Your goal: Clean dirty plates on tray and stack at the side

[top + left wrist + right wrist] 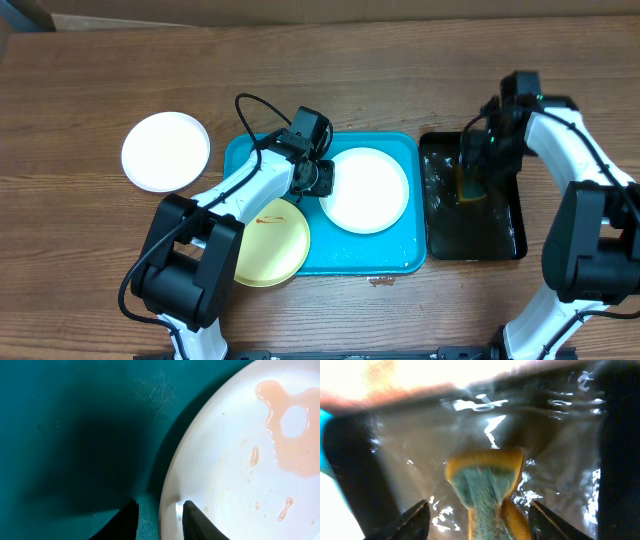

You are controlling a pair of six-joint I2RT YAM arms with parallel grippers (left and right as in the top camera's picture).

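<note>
The step in hand looks like setting the sponge down and picking up the white plate [365, 190], which lies flat in the right half of the tray [400, 255]. Its face carries a pink watery smear [292, 440].

The left gripper [160, 507] is low at this plate's left rim. Its jaws are a little apart and straddle the rim, one finger over the tray floor and one on the plate, with tray showing between the outer finger and the rim, so it is not clamped.

The right gripper [479, 506] hangs over the black tray [500, 235], jaws wide apart on either side of the sponge [487, 477], which sits in the water there (neither finger appears to touch it).

The yellow plate [270, 245] rests at the tray's front-left corner, overhanging the rim, with a reddish streak on it. The third plate [165, 150] lies on the table [400, 80] well left of the tray and looks clean.

The next move probably calls for the right jaws to move up and away, leaving the sponge in the black tray, while the left jaws pinch the rim to lift the plate.
</note>
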